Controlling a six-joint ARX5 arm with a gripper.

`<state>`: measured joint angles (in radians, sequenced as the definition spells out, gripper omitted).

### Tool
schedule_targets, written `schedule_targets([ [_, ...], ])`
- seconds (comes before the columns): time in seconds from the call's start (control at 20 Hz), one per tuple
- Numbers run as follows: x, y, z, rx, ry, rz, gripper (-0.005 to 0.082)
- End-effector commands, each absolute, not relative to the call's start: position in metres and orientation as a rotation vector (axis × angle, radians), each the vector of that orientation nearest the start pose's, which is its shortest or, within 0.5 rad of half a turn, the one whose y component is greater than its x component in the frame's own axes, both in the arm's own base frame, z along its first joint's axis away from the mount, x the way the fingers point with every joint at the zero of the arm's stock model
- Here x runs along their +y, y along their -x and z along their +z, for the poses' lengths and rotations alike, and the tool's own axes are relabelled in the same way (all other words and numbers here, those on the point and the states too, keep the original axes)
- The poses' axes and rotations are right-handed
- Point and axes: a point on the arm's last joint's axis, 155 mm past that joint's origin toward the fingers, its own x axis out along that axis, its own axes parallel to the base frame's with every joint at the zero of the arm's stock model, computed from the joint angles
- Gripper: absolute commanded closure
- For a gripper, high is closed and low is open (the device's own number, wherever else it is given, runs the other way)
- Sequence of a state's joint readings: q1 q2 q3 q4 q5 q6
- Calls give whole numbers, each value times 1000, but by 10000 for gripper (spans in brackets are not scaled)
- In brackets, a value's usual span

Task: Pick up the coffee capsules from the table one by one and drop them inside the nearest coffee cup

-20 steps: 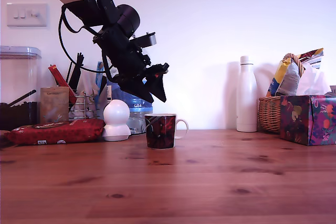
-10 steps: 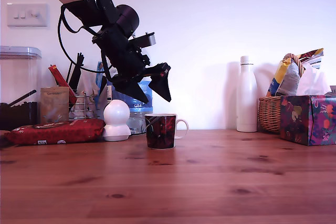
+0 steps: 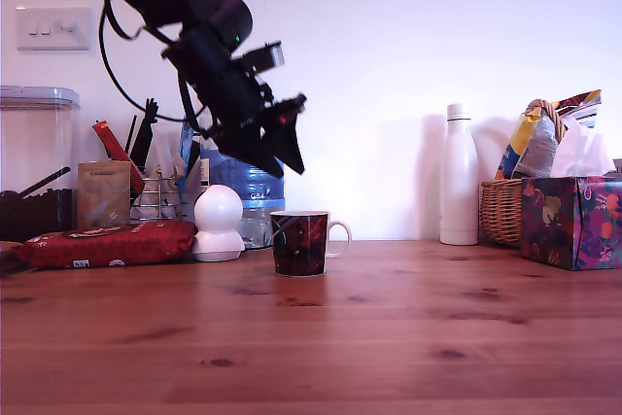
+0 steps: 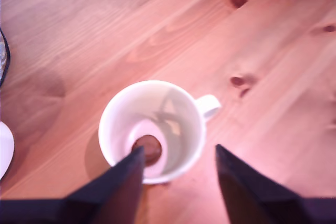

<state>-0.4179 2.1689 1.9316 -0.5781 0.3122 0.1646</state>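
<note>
The reddish plank table point(image 3: 389, 328) ran bare and wide in front of the coffee cup point(image 3: 299, 242). The gripper point(image 4: 178, 156) hung above the cup, clear of its rim, its dark fingers point(image 4: 123, 174) spread apart and holding nothing. Directly below it a brown coffee capsule point(image 4: 148, 147) lay on the cup's white bottom, partly hidden behind one fingertip and blurred.
</note>
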Motion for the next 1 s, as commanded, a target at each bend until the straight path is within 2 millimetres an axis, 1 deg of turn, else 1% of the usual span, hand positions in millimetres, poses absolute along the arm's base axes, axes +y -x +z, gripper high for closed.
schedule_targets([
  [0.0,-288,-508,162,757,-192,-775,786],
  [0.2,-276,-497,159,820,-190,-774,789],
  [0.55,-233,-487,163,893,-160,-719,789],
  [0.8,-204,-468,138,913,-146,-682,789],
  [0.95,-183,-454,132,888,-97,-633,789],
])
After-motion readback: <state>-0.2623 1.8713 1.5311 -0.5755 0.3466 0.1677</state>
